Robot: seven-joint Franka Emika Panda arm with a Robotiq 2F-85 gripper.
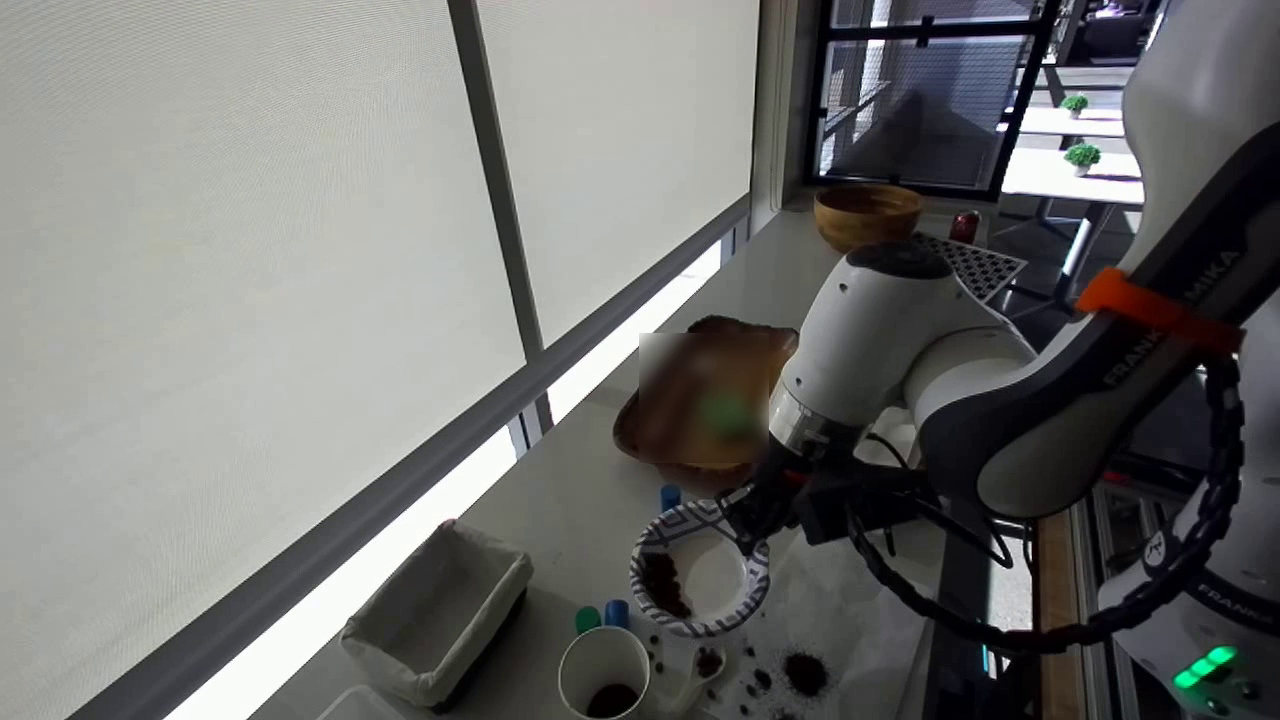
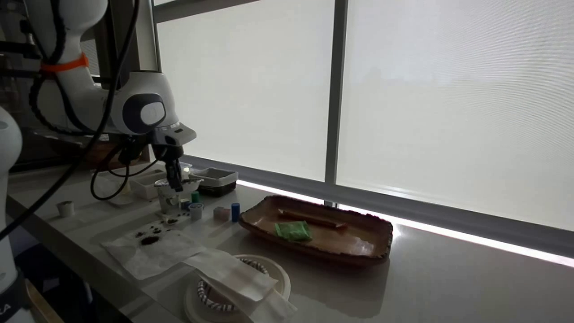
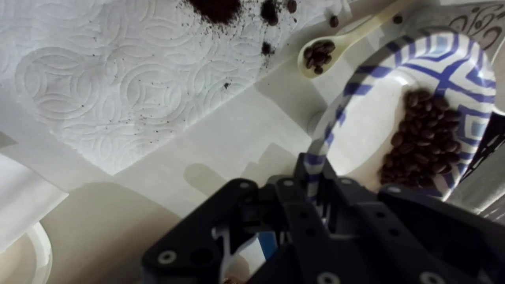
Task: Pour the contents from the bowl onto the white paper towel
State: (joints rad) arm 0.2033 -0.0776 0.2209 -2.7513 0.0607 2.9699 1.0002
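A white paper bowl with a blue pattern [image 3: 459, 85] holds dark coffee beans [image 3: 422, 142], gathered at one side. It hangs above the worktop, slightly tilted. The bowl shows in both exterior views [image 1: 715, 575] [image 2: 192, 185]. My gripper [image 3: 313, 167] is shut on the bowl's rim; it also shows in both exterior views [image 1: 742, 530] [image 2: 176, 184]. The embossed white paper towel [image 3: 150, 83] lies flat beside the bowl, bearing dark powder piles [image 3: 219, 8] and scattered specks. The towel also shows in an exterior view [image 2: 143, 260].
A spoon with beans [image 3: 339, 45] and a white cup with dark contents [image 1: 605, 665] stand near the bowl. A lined basket [image 1: 440, 600], a brown tray [image 2: 376, 246] with a green packet [image 2: 293, 230], and a plate [image 2: 284, 280] with a striped bowl under napkins are around.
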